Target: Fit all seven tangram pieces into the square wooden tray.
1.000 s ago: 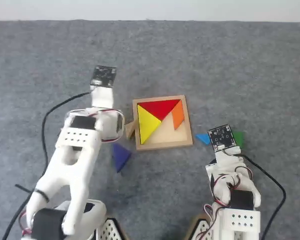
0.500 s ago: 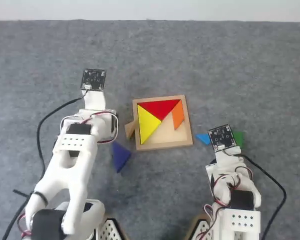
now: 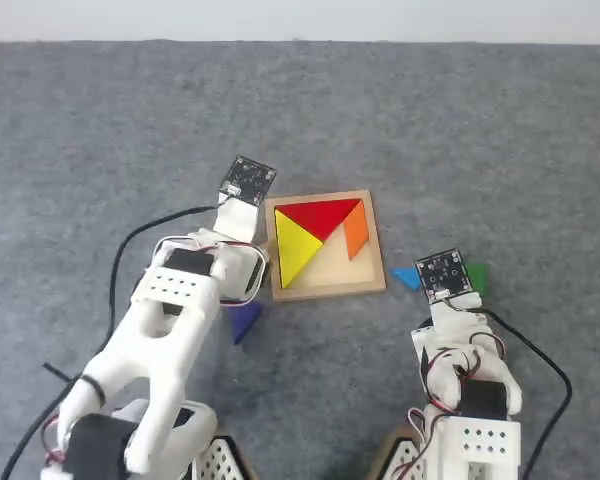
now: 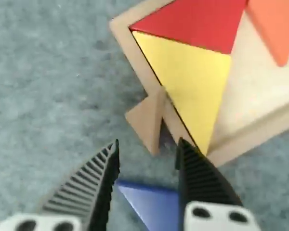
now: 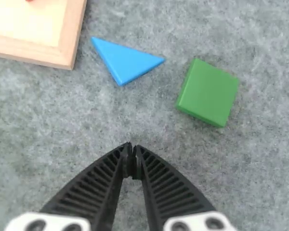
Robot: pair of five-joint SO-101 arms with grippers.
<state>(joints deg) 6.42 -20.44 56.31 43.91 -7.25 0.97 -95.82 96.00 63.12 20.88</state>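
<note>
1. Bright, even, diffuse light across the grey mat (image 3: 480, 120).
2. Soft, faint shadows on the mat under the left arm (image 3: 155, 330) and along the wooden tray (image 3: 330, 288) rim.
3. Left wrist view: small dark shadow beneath the tan triangle (image 4: 147, 118).

No lettering, number, label or sign can be read anywhere, the wooden tray (image 3: 330, 290) included.

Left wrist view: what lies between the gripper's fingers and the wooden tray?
In the left wrist view, a small tan triangle lies there, resting against the tray at its outer edge. A dark blue triangle sits closer still, beside the fingers of the open left gripper.
</note>
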